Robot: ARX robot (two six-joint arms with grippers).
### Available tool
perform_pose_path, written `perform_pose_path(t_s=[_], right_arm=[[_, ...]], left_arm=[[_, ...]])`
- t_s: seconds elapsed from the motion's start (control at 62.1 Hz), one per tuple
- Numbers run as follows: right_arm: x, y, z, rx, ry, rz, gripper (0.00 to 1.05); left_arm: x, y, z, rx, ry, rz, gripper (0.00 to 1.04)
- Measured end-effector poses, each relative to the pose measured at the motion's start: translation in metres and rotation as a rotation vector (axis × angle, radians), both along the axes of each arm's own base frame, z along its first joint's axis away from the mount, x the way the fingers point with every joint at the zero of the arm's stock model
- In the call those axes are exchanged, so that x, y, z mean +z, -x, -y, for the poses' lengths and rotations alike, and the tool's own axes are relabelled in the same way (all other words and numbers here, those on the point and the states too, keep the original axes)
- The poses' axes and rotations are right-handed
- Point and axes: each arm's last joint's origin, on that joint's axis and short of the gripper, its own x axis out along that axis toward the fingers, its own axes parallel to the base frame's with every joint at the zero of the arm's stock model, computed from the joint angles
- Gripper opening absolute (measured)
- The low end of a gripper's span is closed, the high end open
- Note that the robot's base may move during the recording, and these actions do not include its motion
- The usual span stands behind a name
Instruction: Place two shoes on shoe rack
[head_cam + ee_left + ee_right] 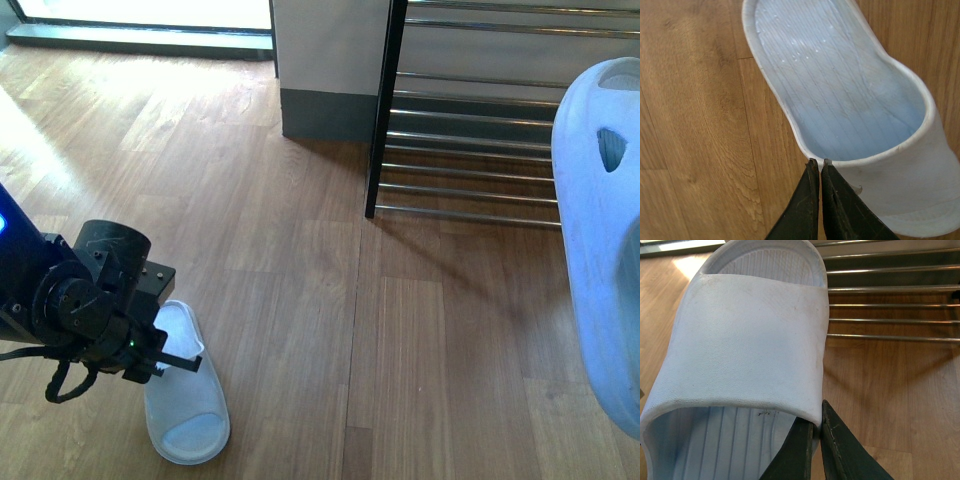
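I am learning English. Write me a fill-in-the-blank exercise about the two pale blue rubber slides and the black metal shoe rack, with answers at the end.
1. The left gripper is at the pale blue rubber slide that lies on the wooden ____.
2. The right gripper holds the other pale blue rubber slide up in the ____.
3. The black-framed shoe rack has shelves of thin chrome ____.
Missing words: floor, air, rods.

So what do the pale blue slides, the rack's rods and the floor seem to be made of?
The lifted slide and the other slide: probably soft moulded rubber or foam, matt, with fine grain and ribbed footbed. Rack rods: metal, likely chromed, with bright glints. Floor: wood-look planks, slightly glossy; real wood or laminate cannot be told.
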Motion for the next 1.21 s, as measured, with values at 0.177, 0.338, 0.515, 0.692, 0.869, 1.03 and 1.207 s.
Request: perform_pose_path(t_s=[0.177,0.338,0.515,0.692,0.869,1.03,1.207], right_arm=[[0.000,0.000,0.000,0.000,0.000,0.000,0.01],[0.000,0.000,0.000,0.000,0.000,0.000,0.01],[0.000,0.000,0.000,0.000,0.000,0.000,0.01],[0.000,0.000,0.000,0.000,0.000,0.000,0.01],[0.000,0.000,0.000,0.000,0.000,0.000,0.01],[0.000,0.000,0.000,0.001,0.000,0.000,0.01],[0.000,0.000,0.000,0.000,0.000,0.000,0.01]], left_arm=[[0.004,0.003,-0.006,0.076,-0.017,-0.003,0.02],[0.005,0.010,-0.006,-0.180,-0.058,-0.091,0.22],[0.012,0.007,-0.010,-0.521,-0.176,-0.127,0.47],[0.011,0.001,-0.016,-0.834,-0.276,-0.174,0.75],[-0.002,0.001,-0.012,-1.010,-0.270,-0.188,0.97],[-0.019,0.005,-0.004,-1.087,-0.223,-0.207,0.95],[-0.038,0.007,0.004,-1.112,-0.191,-0.216,0.95]])
